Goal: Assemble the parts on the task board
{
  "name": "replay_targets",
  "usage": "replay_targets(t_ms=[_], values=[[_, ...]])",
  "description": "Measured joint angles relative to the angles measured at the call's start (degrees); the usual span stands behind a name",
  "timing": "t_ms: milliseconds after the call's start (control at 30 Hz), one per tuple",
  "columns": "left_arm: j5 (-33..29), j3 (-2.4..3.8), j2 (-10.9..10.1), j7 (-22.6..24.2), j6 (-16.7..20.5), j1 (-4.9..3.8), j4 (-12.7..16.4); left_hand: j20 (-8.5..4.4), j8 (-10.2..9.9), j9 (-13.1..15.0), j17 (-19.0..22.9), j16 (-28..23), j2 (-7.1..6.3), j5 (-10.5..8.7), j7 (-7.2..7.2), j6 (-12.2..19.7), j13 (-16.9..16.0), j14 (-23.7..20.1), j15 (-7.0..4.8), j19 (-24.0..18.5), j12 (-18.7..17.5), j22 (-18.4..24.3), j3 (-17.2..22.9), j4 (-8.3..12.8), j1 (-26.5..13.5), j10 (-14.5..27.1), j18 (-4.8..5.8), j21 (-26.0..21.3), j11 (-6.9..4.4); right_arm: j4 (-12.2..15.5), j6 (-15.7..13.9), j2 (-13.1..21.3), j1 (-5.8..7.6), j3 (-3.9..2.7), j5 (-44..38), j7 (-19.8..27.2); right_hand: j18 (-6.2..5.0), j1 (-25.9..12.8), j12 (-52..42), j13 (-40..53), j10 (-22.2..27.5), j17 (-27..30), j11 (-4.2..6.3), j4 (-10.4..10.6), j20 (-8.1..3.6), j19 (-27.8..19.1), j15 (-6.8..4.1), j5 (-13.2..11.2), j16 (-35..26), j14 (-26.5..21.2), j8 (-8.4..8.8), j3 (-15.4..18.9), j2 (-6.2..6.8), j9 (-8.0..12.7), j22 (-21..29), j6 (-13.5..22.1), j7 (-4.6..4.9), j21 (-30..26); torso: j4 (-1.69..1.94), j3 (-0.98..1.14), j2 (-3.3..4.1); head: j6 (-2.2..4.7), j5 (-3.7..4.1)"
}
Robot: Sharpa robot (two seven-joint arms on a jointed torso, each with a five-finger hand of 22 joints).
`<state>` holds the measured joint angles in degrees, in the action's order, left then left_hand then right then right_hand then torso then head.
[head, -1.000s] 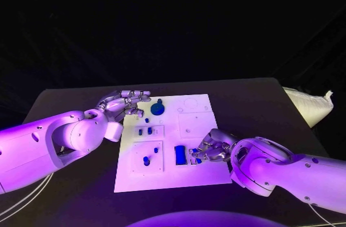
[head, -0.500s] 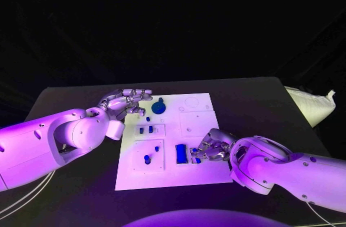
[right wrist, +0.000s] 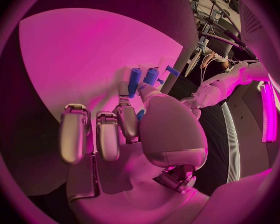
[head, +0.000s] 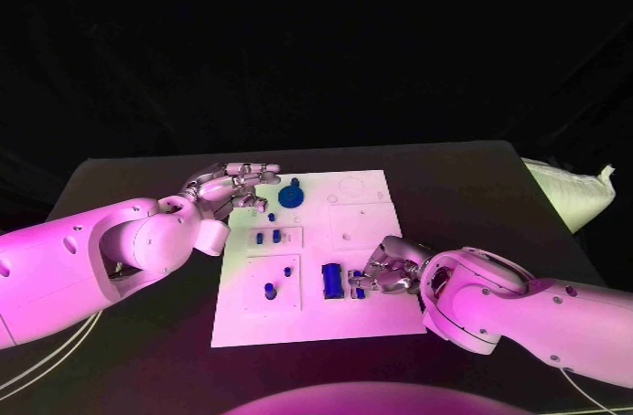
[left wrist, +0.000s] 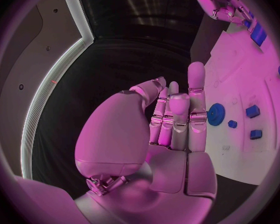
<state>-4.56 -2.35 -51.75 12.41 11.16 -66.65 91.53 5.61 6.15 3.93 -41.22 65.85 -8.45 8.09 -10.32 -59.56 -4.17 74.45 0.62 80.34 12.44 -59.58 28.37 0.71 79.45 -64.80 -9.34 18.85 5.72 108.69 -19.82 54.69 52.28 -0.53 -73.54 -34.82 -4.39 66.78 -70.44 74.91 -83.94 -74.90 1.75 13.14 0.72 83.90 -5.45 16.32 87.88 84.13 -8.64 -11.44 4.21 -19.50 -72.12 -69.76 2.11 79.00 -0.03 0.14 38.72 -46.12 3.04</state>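
Fingers of the right hand (head: 391,271) are pinching a small blue part (head: 358,283) near the task board's (head: 370,324) right edge, apparently to seat it, while the left hand (head: 232,188) is hovering empty, loosely curled, by the far left corner.

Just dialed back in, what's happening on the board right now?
The right hand is down at the near right part of the task board, its fingers on a small blue part beside the tall blue block; whether it truly grips it is hard to tell. The left hand hovers with nothing in it at the board's far left edge, next to the round blue part. Other small blue pieces sit in the board.
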Motion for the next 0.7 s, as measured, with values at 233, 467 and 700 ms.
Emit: replay_targets(t_ms=[233, 467, 700], values=[[0.0, 0.00, 0.0, -0.2, -0.1, 0.00, 0.1, 0.00, 0.0, 0.0, 0.2, 0.0, 0.00, 0.00, 0.00, 0.0, 0.0, -0.2, -0.21, 0.0, 0.0, 0.0, 0.0, 0.0, 0.0, 0.0, 0.00, 0.0, 0.00, -0.2, 0.3, -0.2, 0.00, 0.00, -0.5, -0.1, 0.00, -0.2, 0.0, 0.0, -0.1, 0.0, 0.12, 0.4, -0.21, 0.2, 0.00, -0.5, 0.0, 0.0, -0.37, 1.2, -0.22, -0.5, 0.0, -0.3, -0.27, 0.0, 0.01, 0.00, 0.02, 0.05, -0.19], [0.0, 0.00, 0.0, -0.3, -0.2, 0.00, 0.1, 0.00, 0.0, 0.0, 0.4, 0.0, 0.00, 0.00, 0.00, 0.0, 0.0, -0.2, -0.21, 0.0, 0.0, 0.0, 0.0, 0.0, 0.0, 0.0, 0.00, 0.0, 0.00, -0.3, 0.5, -0.4, -0.01, 0.02, -0.9, -0.3, 0.00, -0.5, 0.0, 0.0, -0.2, 0.0, 0.20, 1.2, -0.21, 0.2, -0.20, -1.7, 0.0, -0.2, -0.42, 3.6, -0.51, -1.0, -0.2, -0.3, -0.27, 0.0, 0.01, 0.00, 0.03, 0.02, -0.27], [0.0, 0.00, -0.1, -0.5, -0.3, 0.00, 0.1, -0.20, 0.0, 0.0, 0.5, 0.0, 0.00, 0.00, 0.00, 0.0, 0.0, -0.4, 0.00, -0.2, 0.0, 0.0, 0.0, 0.0, 0.0, 0.2, 0.00, 0.0, 0.20, -0.2, 0.6, -0.5, -0.02, 0.04, -1.1, -0.4, 0.00, -1.8, -0.5, 0.1, 0.0, 0.0, 0.40, 2.8, -0.24, 0.2, -0.20, -2.7, 0.2, -0.2, -0.91, 6.4, -0.75, -1.6, -0.6, -0.4, -0.44, 0.2, -0.01, 0.02, 0.02, -0.04, -0.33]])
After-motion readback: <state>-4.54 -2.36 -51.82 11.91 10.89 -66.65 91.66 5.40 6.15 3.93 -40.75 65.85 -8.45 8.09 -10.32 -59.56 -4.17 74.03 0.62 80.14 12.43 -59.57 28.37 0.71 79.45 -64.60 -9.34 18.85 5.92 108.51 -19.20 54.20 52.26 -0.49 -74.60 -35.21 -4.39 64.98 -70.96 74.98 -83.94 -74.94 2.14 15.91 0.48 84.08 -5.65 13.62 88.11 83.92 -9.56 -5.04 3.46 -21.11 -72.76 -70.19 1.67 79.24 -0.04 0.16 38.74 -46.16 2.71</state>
